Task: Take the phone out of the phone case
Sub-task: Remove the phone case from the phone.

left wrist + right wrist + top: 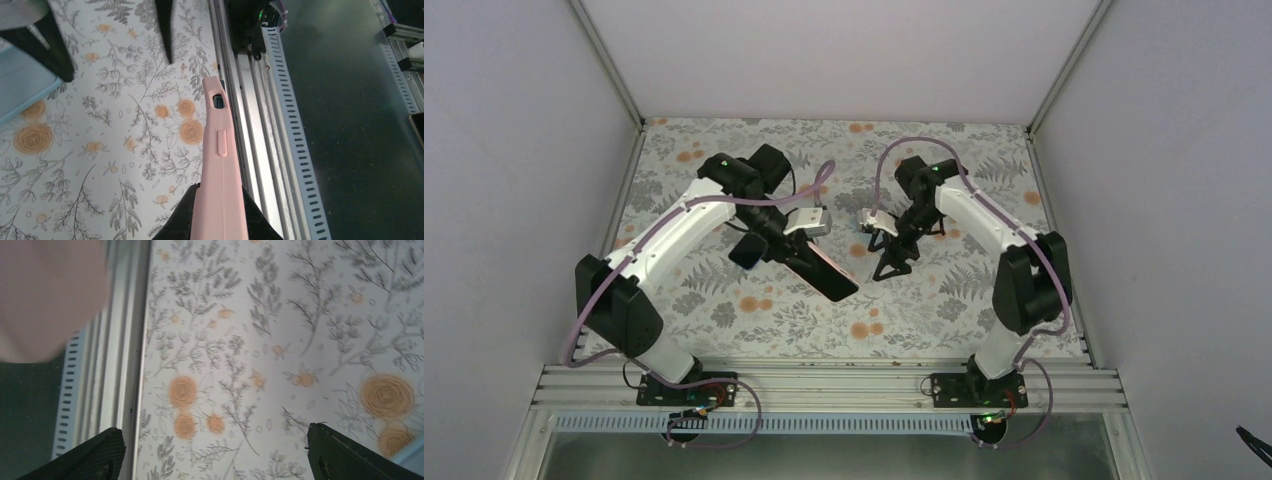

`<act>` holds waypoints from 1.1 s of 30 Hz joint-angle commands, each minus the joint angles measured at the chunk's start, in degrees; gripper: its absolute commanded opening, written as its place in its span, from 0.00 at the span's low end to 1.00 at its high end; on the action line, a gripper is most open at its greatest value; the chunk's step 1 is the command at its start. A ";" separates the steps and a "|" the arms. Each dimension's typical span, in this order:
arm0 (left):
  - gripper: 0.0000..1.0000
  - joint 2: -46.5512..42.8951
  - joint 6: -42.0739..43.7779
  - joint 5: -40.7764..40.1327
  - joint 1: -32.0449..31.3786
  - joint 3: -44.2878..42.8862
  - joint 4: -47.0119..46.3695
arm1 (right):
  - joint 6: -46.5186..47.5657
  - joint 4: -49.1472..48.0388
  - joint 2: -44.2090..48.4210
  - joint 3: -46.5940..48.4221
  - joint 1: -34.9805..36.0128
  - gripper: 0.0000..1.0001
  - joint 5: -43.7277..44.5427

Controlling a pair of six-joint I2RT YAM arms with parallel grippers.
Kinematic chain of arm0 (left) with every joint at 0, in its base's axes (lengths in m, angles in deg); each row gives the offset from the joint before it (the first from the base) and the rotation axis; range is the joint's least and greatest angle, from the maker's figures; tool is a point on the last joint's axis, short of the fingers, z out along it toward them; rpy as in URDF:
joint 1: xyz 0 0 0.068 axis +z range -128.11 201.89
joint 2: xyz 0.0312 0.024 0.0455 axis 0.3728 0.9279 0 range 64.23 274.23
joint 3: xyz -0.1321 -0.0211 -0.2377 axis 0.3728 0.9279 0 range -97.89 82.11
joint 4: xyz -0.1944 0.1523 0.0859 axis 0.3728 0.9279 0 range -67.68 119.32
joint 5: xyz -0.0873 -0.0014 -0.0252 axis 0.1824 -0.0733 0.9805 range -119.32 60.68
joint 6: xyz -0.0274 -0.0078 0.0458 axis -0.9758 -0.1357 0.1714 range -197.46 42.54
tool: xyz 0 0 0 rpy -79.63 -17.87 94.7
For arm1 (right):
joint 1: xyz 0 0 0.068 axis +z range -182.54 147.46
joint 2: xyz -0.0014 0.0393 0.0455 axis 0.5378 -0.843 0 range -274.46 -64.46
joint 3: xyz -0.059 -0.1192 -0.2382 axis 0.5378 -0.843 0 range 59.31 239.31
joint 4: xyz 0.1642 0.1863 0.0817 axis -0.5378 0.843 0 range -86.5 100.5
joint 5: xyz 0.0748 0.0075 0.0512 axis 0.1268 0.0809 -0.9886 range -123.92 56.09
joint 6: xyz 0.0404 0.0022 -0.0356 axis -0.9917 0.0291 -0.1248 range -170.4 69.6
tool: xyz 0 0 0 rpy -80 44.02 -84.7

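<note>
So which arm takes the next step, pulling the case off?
Right. The right gripper is open and empty beside the free end of the phone case; the left gripper is shut on it, holding it off the table.

A lab test cell: white panel walls (824,50), aluminium rails (824,385), floral tabletop (724,300).

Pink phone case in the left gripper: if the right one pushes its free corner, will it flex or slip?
The pink phone case probably flexes at the rim: its moulded button and matte skin look rubbery. With the phone inside, the body should stay stiff. The left gripper clamps only one end, so it may pivot.
</note>
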 commanded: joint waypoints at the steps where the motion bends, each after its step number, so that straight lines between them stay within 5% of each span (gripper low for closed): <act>1: 0.02 1.76 2.78 1.93 0.79 -0.29 -0.17 | -0.85 -0.17 4.16 -2.65 2.63 0.90 -1.99; 33: 0.02 4.92 2.16 4.23 1.25 -4.04 -0.17 | -2.21 -0.26 1.28 -0.92 6.50 0.88 -5.41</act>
